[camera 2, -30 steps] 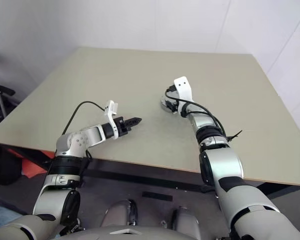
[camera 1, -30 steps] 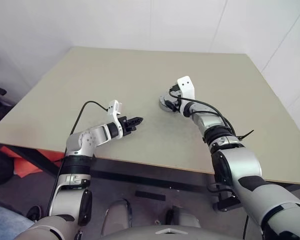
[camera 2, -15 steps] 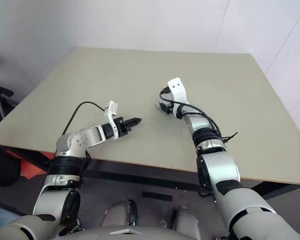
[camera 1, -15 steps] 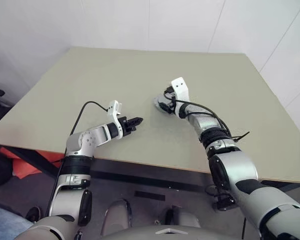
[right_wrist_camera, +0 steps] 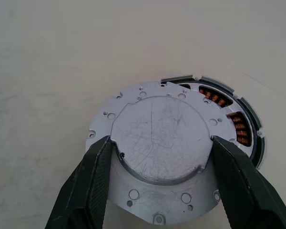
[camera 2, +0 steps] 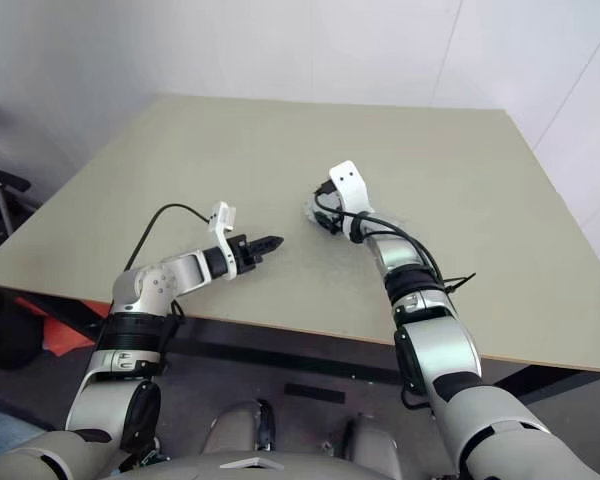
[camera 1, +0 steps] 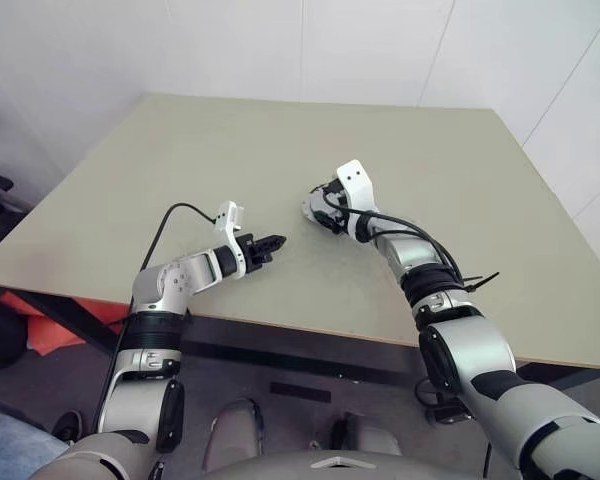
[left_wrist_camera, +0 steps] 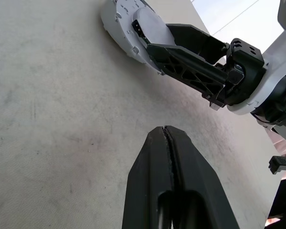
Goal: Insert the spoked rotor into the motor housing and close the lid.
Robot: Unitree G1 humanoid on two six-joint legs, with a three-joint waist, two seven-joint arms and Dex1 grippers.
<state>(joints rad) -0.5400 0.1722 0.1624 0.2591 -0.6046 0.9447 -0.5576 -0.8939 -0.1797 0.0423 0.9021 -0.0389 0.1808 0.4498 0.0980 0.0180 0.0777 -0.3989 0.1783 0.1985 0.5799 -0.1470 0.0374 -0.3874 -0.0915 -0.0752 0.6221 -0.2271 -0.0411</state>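
- Under both arms I see the beige table (camera 1: 180,160); the work sits about at its middle, roughly halfway between the far edge and the near edge.
- On my right side, the right gripper (right_wrist_camera: 162,145) reaches forward and toward the left over the table's middle, pointing slightly down. Its two black fingers (left_wrist_camera: 190,67) are spread wide and clamped on the lid, one pad on each side of the raised round centre.
- On my left side, the left gripper (camera 1: 275,242) hangs over the table nearer the near edge, left of the middle, and points toward the right one. Its fingers are pressed flat together with nothing between them. It is near the other gripper but not touching it.
- Behind the lid I see the motor housing (right_wrist_camera: 231,121). Part of its ring of copper-brown windings and its dark rim shows on one side, so the two do not sit squarely one over the other.
- Between the right fingers is the lid (right_wrist_camera: 152,119), a silvery disc with small holes around its flange and a scratched raised centre. From the left wrist view it looks tilted, and I cannot tell whether its edge touches the table.
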